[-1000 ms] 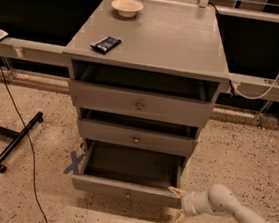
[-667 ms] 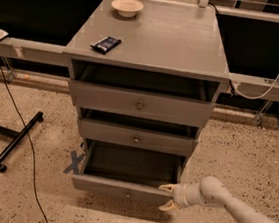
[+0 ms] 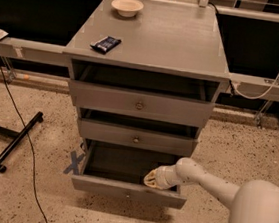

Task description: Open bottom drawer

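Note:
The grey cabinet (image 3: 152,39) has three drawers. The bottom drawer (image 3: 126,189) is pulled out, its dark inside (image 3: 118,162) open to view; its small round knob (image 3: 127,194) sits on the shallow front panel. My gripper (image 3: 152,179), cream-coloured at the end of the white arm (image 3: 207,179), reaches in from the lower right. It sits just behind the right part of that front panel, over the drawer's inside. The middle drawer (image 3: 136,139) and the top drawer (image 3: 139,105) each stand slightly out.
A white bowl (image 3: 127,6) and a dark packet (image 3: 106,43) lie on the cabinet top. A black stand leg (image 3: 18,141) and a thin cable (image 3: 26,136) lie on the speckled floor to the left. Blue tape (image 3: 74,163) marks the floor by the drawer's left corner.
My gripper has moved left and up, from outside the drawer's right front corner to just behind its front panel. The drawer's position looks much the same.

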Controlling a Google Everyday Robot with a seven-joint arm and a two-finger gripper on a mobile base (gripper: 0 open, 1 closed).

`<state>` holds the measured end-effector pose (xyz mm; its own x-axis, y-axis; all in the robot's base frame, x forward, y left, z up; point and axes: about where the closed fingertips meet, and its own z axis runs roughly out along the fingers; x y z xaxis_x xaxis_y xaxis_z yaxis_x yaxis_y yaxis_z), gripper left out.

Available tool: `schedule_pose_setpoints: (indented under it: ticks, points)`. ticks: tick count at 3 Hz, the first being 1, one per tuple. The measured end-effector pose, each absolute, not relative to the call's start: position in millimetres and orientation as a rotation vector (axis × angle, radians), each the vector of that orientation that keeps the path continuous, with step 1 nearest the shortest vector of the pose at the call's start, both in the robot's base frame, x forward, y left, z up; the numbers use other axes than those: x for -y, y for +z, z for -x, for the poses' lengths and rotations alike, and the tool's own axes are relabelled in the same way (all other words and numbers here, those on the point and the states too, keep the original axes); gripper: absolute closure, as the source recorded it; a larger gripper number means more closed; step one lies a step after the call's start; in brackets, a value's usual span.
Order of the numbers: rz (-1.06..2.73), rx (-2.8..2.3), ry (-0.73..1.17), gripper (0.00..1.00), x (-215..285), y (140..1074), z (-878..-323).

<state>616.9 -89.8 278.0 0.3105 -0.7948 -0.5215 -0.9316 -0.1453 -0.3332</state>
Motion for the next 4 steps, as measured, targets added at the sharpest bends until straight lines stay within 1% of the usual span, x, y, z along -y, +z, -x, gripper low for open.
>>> schedule_pose_setpoints:
  ticks: [1, 2, 4]
  points:
    - [1.999, -1.568, 0.24, 1.0, 86, 266, -645]
    - [1.992, -1.619, 0.243, 1.0, 90, 243, -669]
    - [1.98, -1.695, 0.344, 1.0, 95, 190, -693]
